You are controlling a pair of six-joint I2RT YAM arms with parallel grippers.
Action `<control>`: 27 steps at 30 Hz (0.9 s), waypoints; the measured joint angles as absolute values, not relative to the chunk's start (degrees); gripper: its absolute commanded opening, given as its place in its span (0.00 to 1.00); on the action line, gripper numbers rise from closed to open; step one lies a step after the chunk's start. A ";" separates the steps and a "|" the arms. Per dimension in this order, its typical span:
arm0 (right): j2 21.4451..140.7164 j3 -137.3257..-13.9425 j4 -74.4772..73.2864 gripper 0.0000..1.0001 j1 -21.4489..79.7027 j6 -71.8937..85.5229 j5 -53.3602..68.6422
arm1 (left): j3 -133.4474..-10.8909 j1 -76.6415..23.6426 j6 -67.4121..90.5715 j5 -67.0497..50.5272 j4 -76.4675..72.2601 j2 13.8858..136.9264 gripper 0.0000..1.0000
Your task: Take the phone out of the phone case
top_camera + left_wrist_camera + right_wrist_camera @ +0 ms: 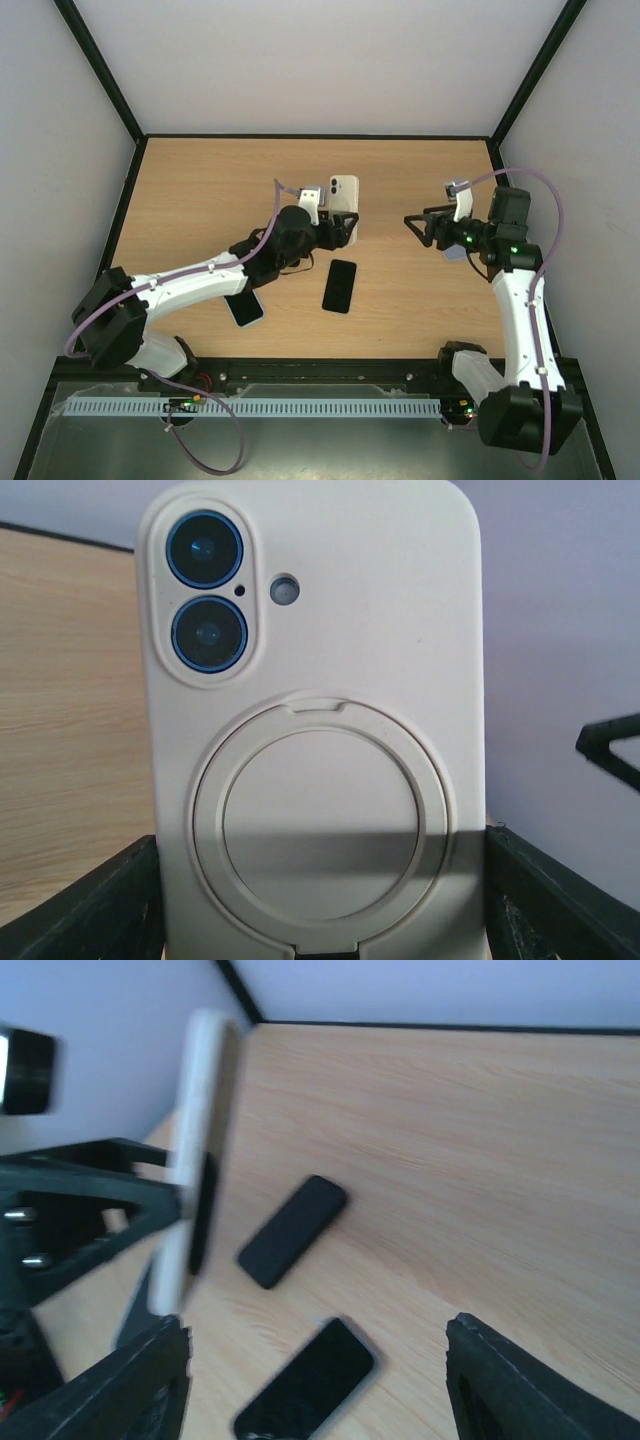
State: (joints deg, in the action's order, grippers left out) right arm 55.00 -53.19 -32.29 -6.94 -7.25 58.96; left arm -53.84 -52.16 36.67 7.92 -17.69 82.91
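The phone case (330, 680), cream with a round ring stand (320, 825) on its back, is held upright above the counter (220, 180) by the left claw (340, 230), whose jaws are closed against the two sides of its lower end; the phone (205, 550) is judged to be inside, since its lenses are seen in the camera cut-out. The right claw (418, 227) is spread wide and carries nothing; it is pointed at the case from the side and kept apart from it. Extraction is judged not yet begun.

If the case is squeezed across its sides while the phone is pushed or pulled, the phone may be pinched in place and nothing will be separated; if the right claw is closed over rim and phone together, both will be dragged as one. A push against the upper end, away from the gripped lower end, may tilt the case or let it slip from the jaws; a fall would land it near the black phone (340, 286) lying close by on the counter. A second phone (243, 308) lies partly beneath the left arm and could be brushed if that arm is lowered; the two claws could also be knocked together if the approach is misjudged.
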 measured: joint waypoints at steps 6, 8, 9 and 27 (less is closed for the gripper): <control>51.24 -53.63 -28.88 0.60 5.82 -1.19 58.43 | -50.83 -55.11 41.34 13.93 -27.99 82.28 0.52; 51.66 -53.69 -28.32 0.57 9.54 0.05 57.08 | -50.78 -56.10 42.04 16.16 -30.74 82.30 0.52; 52.18 -53.82 -28.25 0.56 11.11 0.58 56.25 | -50.78 -56.47 42.28 16.88 -31.83 82.30 0.52; 55.31 -53.74 -21.89 0.02 21.39 4.86 41.95 | -50.98 -60.07 44.27 25.52 -41.43 85.54 0.53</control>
State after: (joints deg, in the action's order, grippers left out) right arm 55.31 -53.74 -21.89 21.39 4.86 41.95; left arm -50.98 -60.07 44.27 25.52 -41.43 85.54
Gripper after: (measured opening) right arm 0.076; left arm 0.746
